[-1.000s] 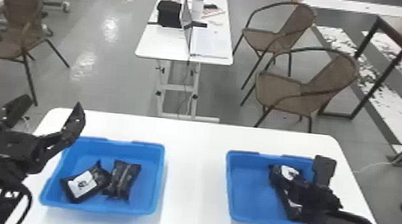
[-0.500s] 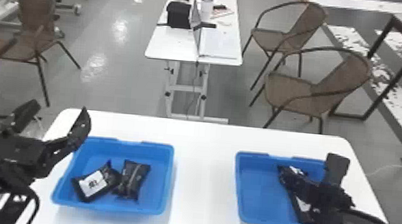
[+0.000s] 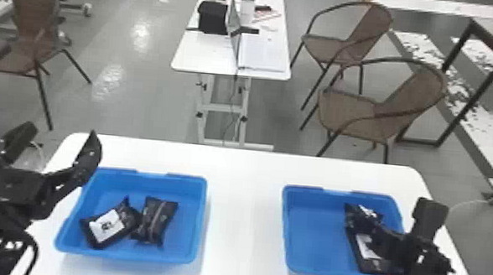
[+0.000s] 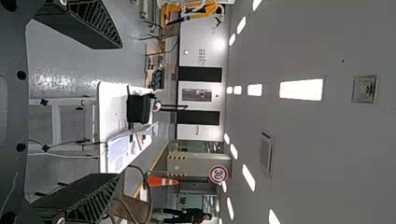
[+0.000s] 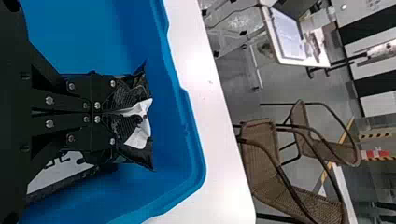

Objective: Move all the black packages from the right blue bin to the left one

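My left gripper [image 3: 61, 131] stands open above the back left corner of the left blue bin [image 3: 201, 224]; the left wrist view shows its gripper [image 4: 74, 112] with nothing between the widely parted fingers. Two black packages lie in that bin, one with a white label [image 3: 104, 228] and one darker [image 3: 155, 220]. Inside the right blue bin [image 3: 284, 230], my right gripper [image 3: 367, 226] is low on its right side. Seen from the right wrist, the gripper [image 5: 123, 112] is shut on a black package [image 5: 140, 158], pinching its white label. Another labelled black package [image 5: 65, 170] lies beside it, partly hidden.
Both bins rest on a white table [image 3: 239, 218], with a bare strip between them. Beyond it are a second white table [image 3: 206, 56] and wicker chairs [image 3: 361, 110].
Relative to the right bin, the right gripper's body has shifted rightward. The left gripper keeps its place over the left bin. The whole head view has swayed slightly.
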